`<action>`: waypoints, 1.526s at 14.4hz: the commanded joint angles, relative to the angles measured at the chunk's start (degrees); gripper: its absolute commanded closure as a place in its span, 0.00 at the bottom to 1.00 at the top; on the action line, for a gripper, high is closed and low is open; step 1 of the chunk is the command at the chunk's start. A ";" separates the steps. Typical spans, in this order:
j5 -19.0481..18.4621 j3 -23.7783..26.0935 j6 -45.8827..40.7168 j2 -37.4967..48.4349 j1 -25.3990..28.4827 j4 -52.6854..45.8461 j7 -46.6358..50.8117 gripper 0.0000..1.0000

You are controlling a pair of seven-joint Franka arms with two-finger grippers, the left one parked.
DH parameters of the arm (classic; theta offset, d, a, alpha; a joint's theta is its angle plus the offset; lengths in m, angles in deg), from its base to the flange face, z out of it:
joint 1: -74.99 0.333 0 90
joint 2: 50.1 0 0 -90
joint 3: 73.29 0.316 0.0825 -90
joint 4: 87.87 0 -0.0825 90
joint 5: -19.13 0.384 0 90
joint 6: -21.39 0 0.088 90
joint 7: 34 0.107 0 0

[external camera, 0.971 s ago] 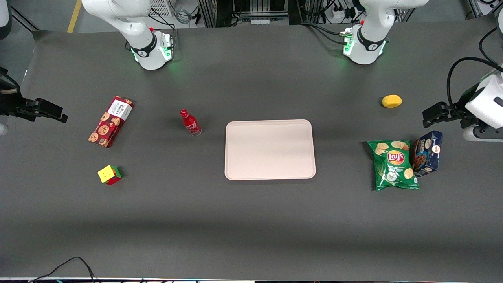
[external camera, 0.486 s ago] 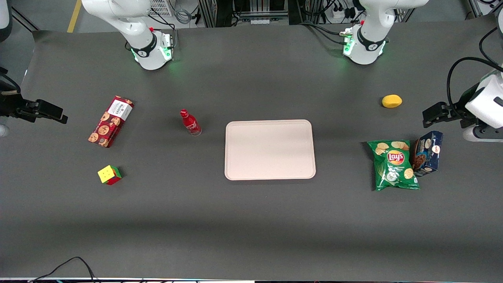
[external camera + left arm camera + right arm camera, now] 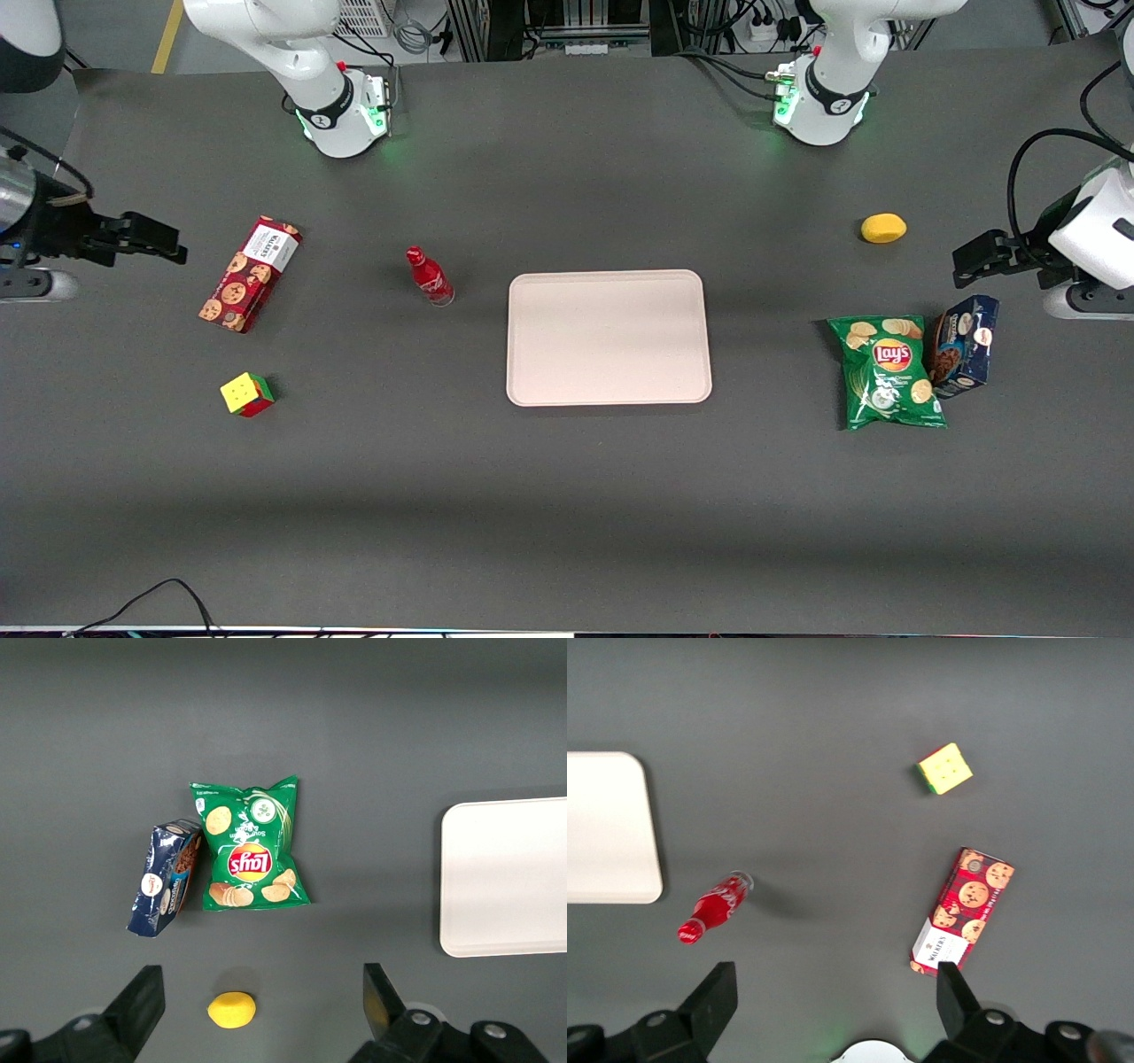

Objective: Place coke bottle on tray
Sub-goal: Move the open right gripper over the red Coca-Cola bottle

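While my gripper (image 3: pixel 168 249) hangs above the table (image 3: pixel 567 496) at the working arm's end, its jaws stand wide apart and hold nothing; in the right wrist view both fingers (image 3: pixel 718 992) show spread with bare table surface between them. The coke bottle (image 3: pixel 429 276) stands upright on the table, just beside the tray (image 3: pixel 609 338) but not touching it, on the tray's side toward the working arm's end. The bottle's cap is red, and its clear base rests on the table. The tray lies flat near the middle of the table, and nothing lies on it. Between my gripper and the bottle lies the red cookie box (image 3: pixel 251 273), flat on the table, well apart from the bottle. Nearer to the front camera than the cookie box sits a puzzle cube (image 3: pixel 247 394), yellow face up. Toward the parked arm's end of the table lie a green chip bag (image 3: pixel 888 372) and a dark blue box (image 3: pixel 965 346); the two touch along one edge. A yellow lemon (image 3: pixel 883 228) sits farther from the front camera than the chip bag, well apart from it.
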 commanded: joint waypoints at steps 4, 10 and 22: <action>-0.12 -2.49 -0.84 1.38 12.87 1.21 0.41 0.00; 0.23 -5.49 -0.66 0.68 25.10 1.21 0.32 0.00; 0.23 -4.70 31.57 8.05 28.71 33.70 5.93 0.00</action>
